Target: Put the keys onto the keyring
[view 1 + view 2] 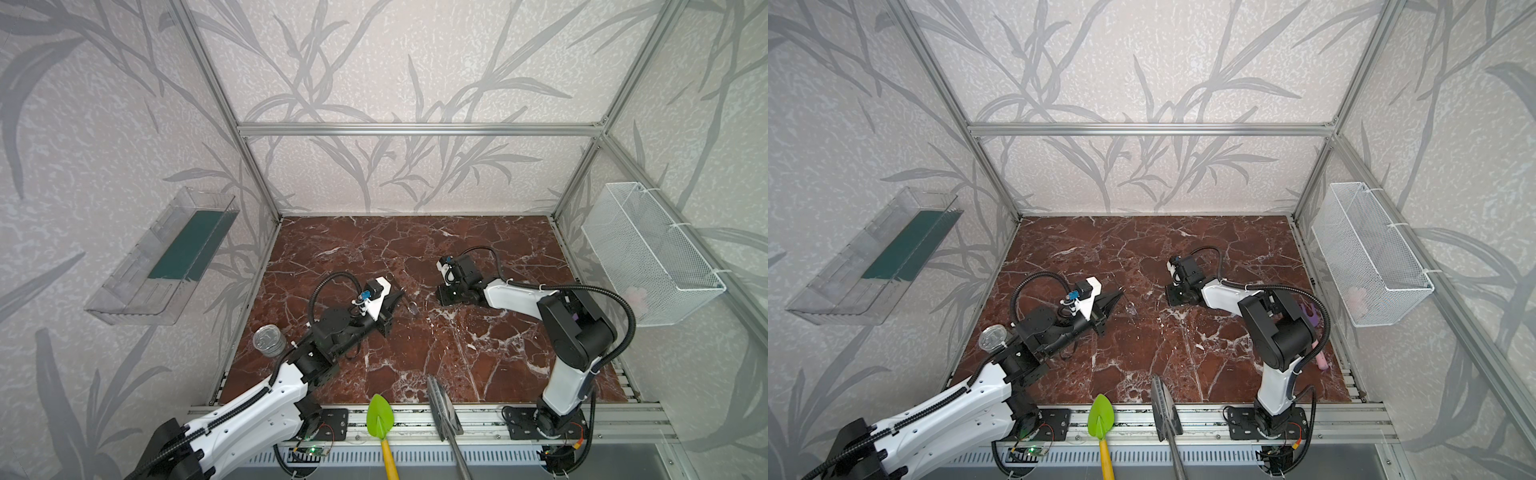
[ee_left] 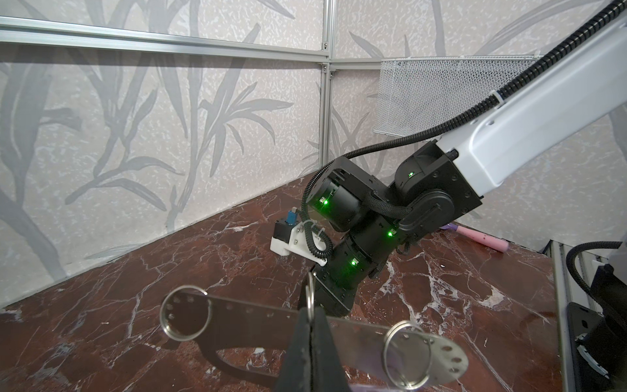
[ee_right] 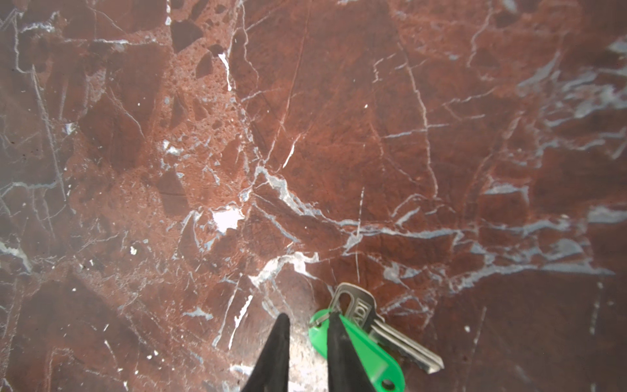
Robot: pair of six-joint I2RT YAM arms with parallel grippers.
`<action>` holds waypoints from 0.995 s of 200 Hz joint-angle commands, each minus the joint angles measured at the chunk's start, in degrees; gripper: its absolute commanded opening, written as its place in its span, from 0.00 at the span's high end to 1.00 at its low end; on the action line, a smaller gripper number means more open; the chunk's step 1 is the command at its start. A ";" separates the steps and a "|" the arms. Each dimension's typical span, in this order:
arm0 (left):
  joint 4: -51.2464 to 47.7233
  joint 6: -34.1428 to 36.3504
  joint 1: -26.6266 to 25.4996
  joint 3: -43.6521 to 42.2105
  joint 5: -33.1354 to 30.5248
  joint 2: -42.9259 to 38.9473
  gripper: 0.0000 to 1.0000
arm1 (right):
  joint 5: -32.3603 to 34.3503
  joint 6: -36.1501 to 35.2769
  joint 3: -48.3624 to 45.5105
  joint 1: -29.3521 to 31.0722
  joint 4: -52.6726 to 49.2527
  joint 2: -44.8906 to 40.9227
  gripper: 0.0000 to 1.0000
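1. Green scoop (image 1: 379,415) on a yellow handle juts over the front edge of the surface, closest of all to anyone looking in.
2. Near the left edge stands a tin can (image 1: 269,340), no part of this job.
3. Left of centre, the left end effector (image 2: 309,315) is pinched fully shut on a small split ring of the keyring (image 2: 237,312), holding the flat tag edge-up above the surface.
4. That tag looks thin, stiff and light; I'd judge the springy rings the hard part, since a coil must be prised apart.
5. Right of centre, the right end effector (image 3: 308,319) hangs low with its jaws slightly apart and nothing between them; one finger crosses the green head.
6. The keys (image 3: 400,342) lie flat on the surface beneath it: light, rigid metal, likely to skid on polished marble. The thicker green plastic head (image 3: 366,359) seems the better hold.
7. Only the right wrist view shows the keys; in both top views the arm hides them. Only the left wrist view shows the tag's holes and rings. A lilac tint shows behind one ring, too unclear to name.
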 commanded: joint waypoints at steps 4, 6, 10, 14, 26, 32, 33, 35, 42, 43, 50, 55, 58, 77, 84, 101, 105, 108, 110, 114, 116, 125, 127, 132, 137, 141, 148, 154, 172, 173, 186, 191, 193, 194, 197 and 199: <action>1.16 0.91 0.09 1.81 0.14 -0.12 1.00 | 0.37 -0.55 1.50 0.36 -0.54 1.16 0.78; 1.17 0.91 0.11 1.80 0.16 -0.12 1.00 | 0.44 -0.56 1.48 0.35 -0.58 1.18 0.78; 1.18 0.91 0.08 1.77 0.10 -0.12 1.00 | 0.54 -0.56 1.50 0.33 -0.67 1.15 0.78; 1.20 0.91 0.09 1.78 0.16 -0.12 1.00 | 0.64 -0.61 1.56 0.30 -0.76 1.22 0.78; 1.22 0.91 0.11 1.77 0.14 -0.03 1.00 | 0.89 -0.62 1.60 0.35 -0.91 1.20 0.77; 1.23 0.91 0.14 1.76 0.16 0.04 1.00 | 0.99 -0.65 1.66 0.44 -0.93 1.27 0.76; 1.22 0.91 0.14 1.76 0.17 0.05 1.00 | 0.99 -0.65 1.63 0.41 -0.89 1.31 0.76; 1.25 0.91 0.12 1.76 0.15 0.06 1.00 | 1.06 -0.65 1.65 0.45 -0.94 1.30 0.76; 1.29 0.91 0.07 1.78 0.14 0.19 1.00 | 1.08 -0.65 1.70 0.46 -0.94 1.40 0.75; 1.29 0.91 0.10 1.77 0.16 0.17 1.00 | 1.04 -0.65 1.74 0.46 -0.94 1.38 0.75; 1.24 0.91 0.09 1.76 0.23 0.23 1.00 | 1.08 -0.73 1.91 0.51 -0.93 1.51 0.75; 1.22 0.91 0.07 1.79 0.26 0.23 1.00 | 1.08 -0.73 1.99 0.54 -1.08 1.61 0.75; 1.25 0.91 0.12 1.77 0.31 0.24 1.00 | 1.15 -0.81 2.00 0.59 -1.16 1.66 0.75; 1.04 0.95 0.10 1.76 0.28 0.15 1.00 | 1.34 -0.97 2.43 0.79 -1.52 2.08 0.74; 1.03 0.93 0.13 1.76 0.26 0.06 1.00 | 1.24 -1.04 2.62 0.73 -1.62 2.31 0.74; 0.94 0.91 0.13 1.76 0.19 -0.03 1.00 | 1.31 -1.17 2.83 0.88 -1.82 2.65 0.74; 0.87 0.94 0.13 1.68 0.24 -0.03 1.00 | 1.28 -1.30 2.89 0.93 -1.83 2.67 0.74; 0.86 0.93 0.09 1.68 0.21 -0.03 1.00 | 1.39 -1.31 2.97 1.02 -1.83 2.67 0.74; 0.85 0.94 0.13 1.68 0.20 -0.03 1.00 | 1.47 -1.34 2.99 1.04 -1.87 2.74 0.73; 0.85 0.91 0.08 1.69 0.23 -0.03 1.00 | 1.59 -1.41 3.02 1.08 -1.97 2.81 0.73; 0.85 0.91 0.12 1.72 0.21 0.08 1.00 | 1.72 -1.50 3.10 1.16 -2.04 2.84 0.73; 0.90 0.91 0.11 1.63 0.18 -0.02 1.00 | 2.26 -1.74 3.34 1.44 -2.49 3.08 0.73; 0.87 0.93 0.07 1.62 0.15 -0.03 1.00 | 2.41 -1.78 3.42 1.48 -2.54 3.11 0.73; 0.85 0.99 0.12 1.65 0.14 -0.03 1.00 | 2.75 -1.89 3.69 1.62 -2.81 3.24 0.73; 0.92 0.99 0.09 1.59 0.12 -0.03 1.00 | 3.12 -2.00 3.81 1.77 -3.03 3.36 0.73; 0.86 0.99 0.07 1.59 0.14 -0.10 1.00 | 3.44 -2.12 3.90 1.87 -3.29 3.46 0.73; 0.85 0.96 0.11 1.51 0.16 -0.12 1.00 | 4.10 -2.35 4.11 2.12 -3.57 3.55 0.73; 0.91 0.98 0.09 1.50 0.17 -0.21 1.00 | 4.73 -2.56 4.23 2.37 -3.93 3.59 0.73; 0.77 0.91 0.07 1.41 0.08 -0.46 1.00 | 6.55 -3.34 5.07 3.20 -5.15 4.28 0.72; 0.77 0.91 0.06 1.41 0.08 -0.46 1.00 | 6.67 -3.36 5.09 3.28 -5.25 4.31 0.73; 0.68 0.91 0.13 1.33 -0.02 -0.60 1.00 | 7.87 -3.89 5.83 3.71 -6.23 4.84 0.73; 0.66 0.99 0.14 1.33 -0.01 -0.63 1.00 | 8.36 -4.05 5.99 3.92 -6.51 4.95 0.73; 0.61 0.93 0.12 1.33 -0.05 -0.66 1.00 | 8.50 -4.11 6.10 4.03 -6.60 5.02 0.73; 0.60 0.92 0.08 1.33 -0.03 -0.65 1.00 | 8.62 -4.14 6.09 4.05 -6.68 5.04 0.73; 0.59 0.98 0.10 1.33 -0.01 -0.63 1.00 | 8.83 -4.21 6.21 4.14 -6.85 5.14 0.73; 0.59 0.99 0.13 1.33 -0.05 -0.64 1.00 | 9.00 -4.28 6.22 4.21 -6.95 5.14 0.74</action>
